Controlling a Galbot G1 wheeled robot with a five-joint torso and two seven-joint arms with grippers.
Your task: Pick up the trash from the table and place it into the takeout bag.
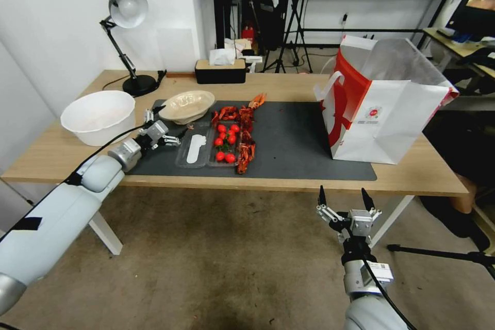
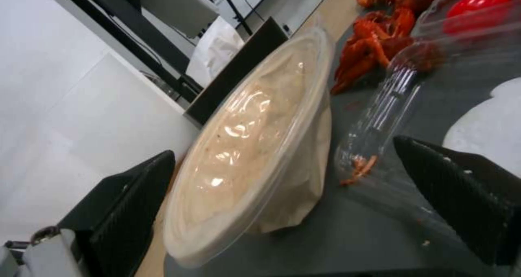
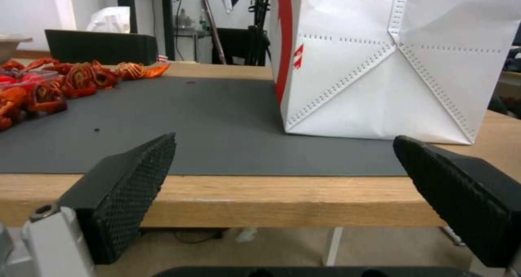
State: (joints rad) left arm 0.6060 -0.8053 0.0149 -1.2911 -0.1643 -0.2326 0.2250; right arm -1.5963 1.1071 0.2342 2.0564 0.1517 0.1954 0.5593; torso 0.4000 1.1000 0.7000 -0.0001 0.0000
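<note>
A beige shallow bowl (image 1: 186, 105) lined with clear film sits at the dark mat's back left corner. My left gripper (image 1: 167, 124) is open at the bowl's near side; in the left wrist view its fingers (image 2: 130, 199) straddle the bowl (image 2: 255, 146) without touching it. Beside it lie a clear plastic tray (image 1: 198, 150) with cherry tomatoes (image 1: 227, 142) and red crayfish shells (image 1: 246, 134). The white and red takeout bag (image 1: 381, 108) stands open on the table's right. My right gripper (image 1: 344, 198) is held open in front of the table's front edge (image 3: 271, 199), facing the bag (image 3: 390, 65).
A large white tub (image 1: 98, 116) stands left of the bowl, close to my left arm. A desk lamp (image 1: 126, 10) and a black tissue box (image 1: 220, 69) stand at the back edge. The mat (image 1: 294, 139) is bare between shells and bag. Tripods and a desk stand behind.
</note>
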